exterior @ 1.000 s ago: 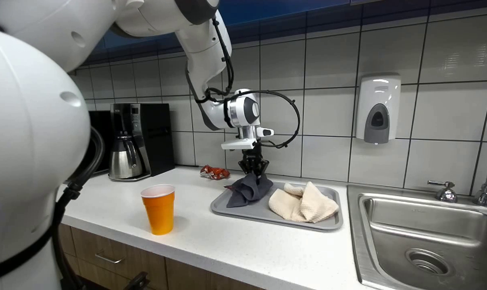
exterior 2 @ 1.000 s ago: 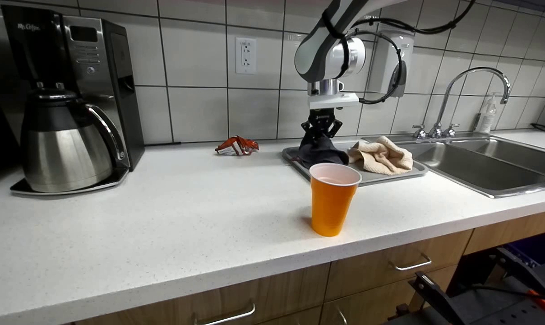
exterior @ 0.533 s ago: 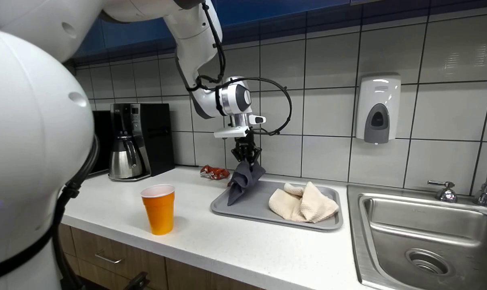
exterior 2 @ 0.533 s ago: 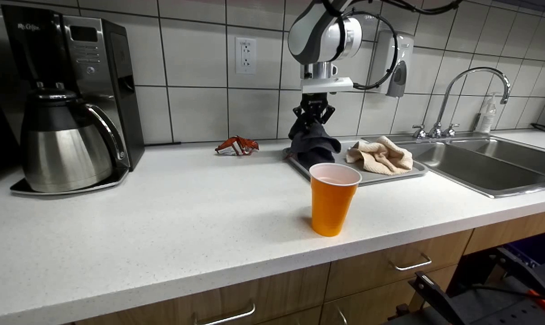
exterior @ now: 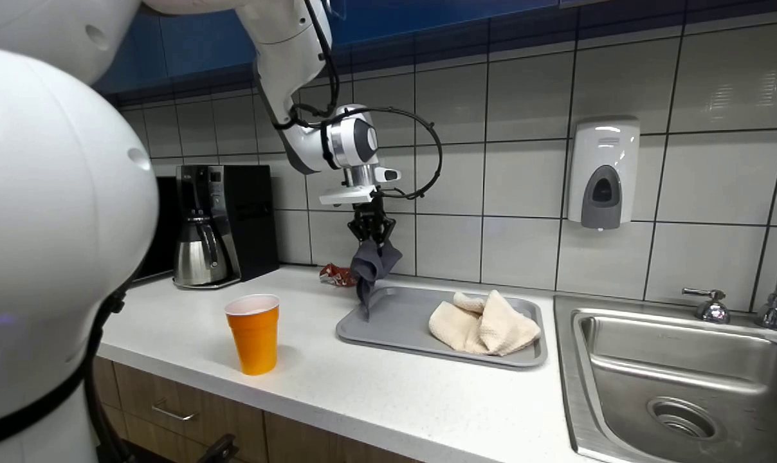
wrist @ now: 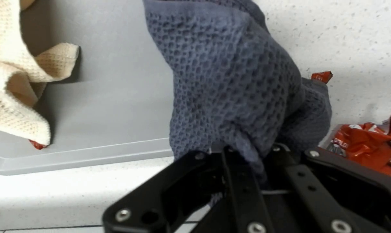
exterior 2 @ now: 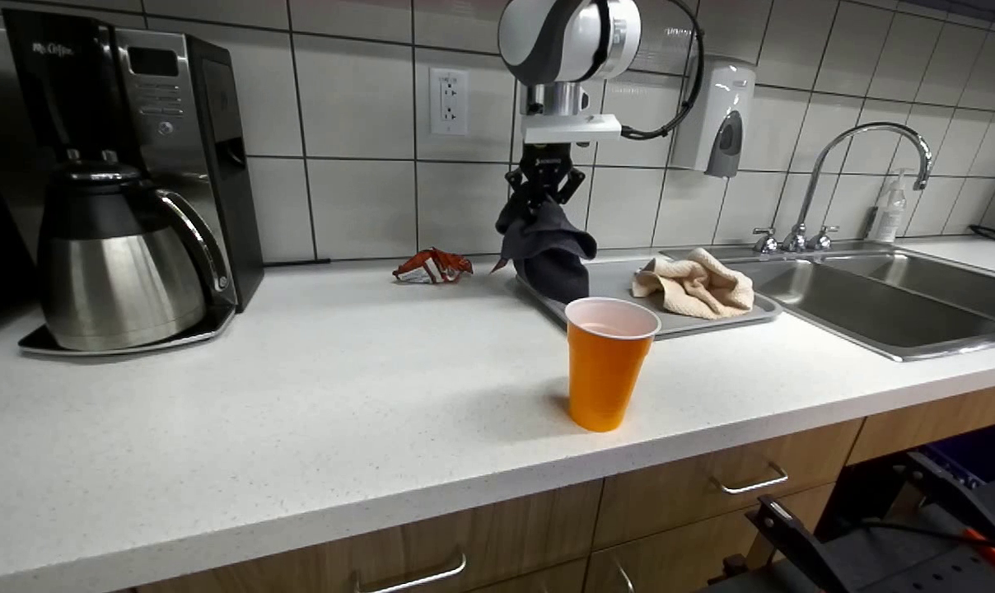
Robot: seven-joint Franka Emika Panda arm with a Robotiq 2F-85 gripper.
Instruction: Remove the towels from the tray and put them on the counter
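My gripper (exterior: pixel 374 242) is shut on the dark grey towel (exterior: pixel 370 267) and holds it up above the tray's coffee-maker end. The towel hangs down from the fingers; I cannot tell if its lowest tip touches the tray. In the wrist view a fold of the towel (wrist: pixel 228 74) is pinched between the fingers (wrist: pixel 247 158). The grey tray (exterior: pixel 398 321) lies on the white counter (exterior: pixel 337 392). The cream towel (exterior: pixel 485 328) lies crumpled on the tray's sink end; it also shows in an exterior view (exterior 2: pixel 699 284) and in the wrist view (wrist: pixel 14 87).
A red wrapper (exterior 2: pixel 434 266) lies by the wall, beside the tray. An orange cup (exterior 2: pixel 609 366) stands near the counter's front edge. A coffee maker (exterior 2: pixel 135 181) stands at one end, the sink (exterior: pixel 678 379) at the other. A small red tip (wrist: pixel 321 76) shows at the dark towel's edge.
My gripper has risen and moved toward the coffee maker with the dark towel in it. The towel has lifted off the tray and hangs. The cream towel, tray and cup have not moved.
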